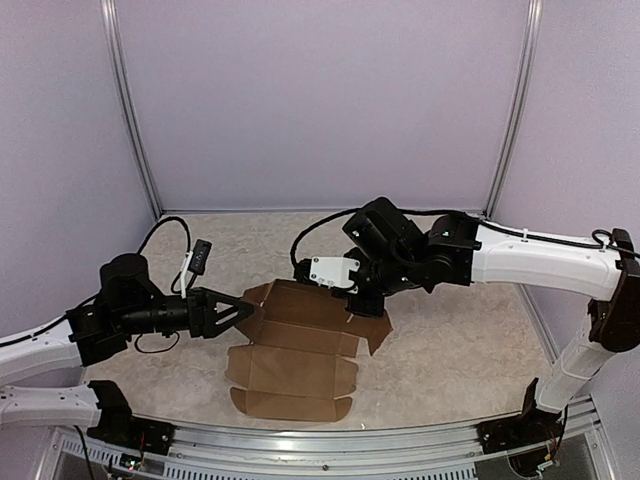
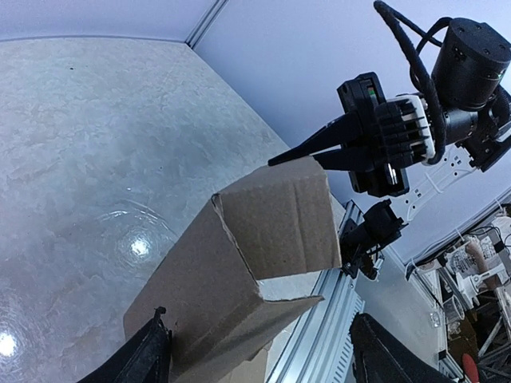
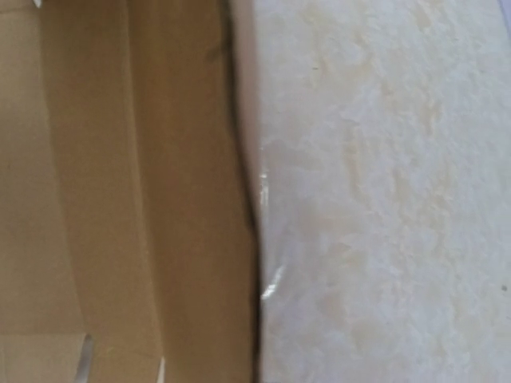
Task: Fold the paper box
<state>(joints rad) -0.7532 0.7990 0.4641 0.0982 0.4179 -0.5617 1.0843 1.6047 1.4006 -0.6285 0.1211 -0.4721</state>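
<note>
Spread left gripper (image 1: 240, 312) straddles the paper box (image 1: 300, 365); right gripper (image 2: 299, 154) unclear (fingertips overlap).

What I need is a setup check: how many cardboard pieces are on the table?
1: a partly folded cardboard sheet on the table, between the left gripper and the right gripper. None seems hidden.

1. The white-and-black left arm (image 1: 60, 350) reaches rightward, held low. Its black two-finger left gripper (image 1: 246, 312) points right, fingers spread wide.
2. The white-and-black right arm (image 1: 530, 255) bends leftward. Its black right gripper (image 1: 366, 303) points down, finger gap unclear.
</note>
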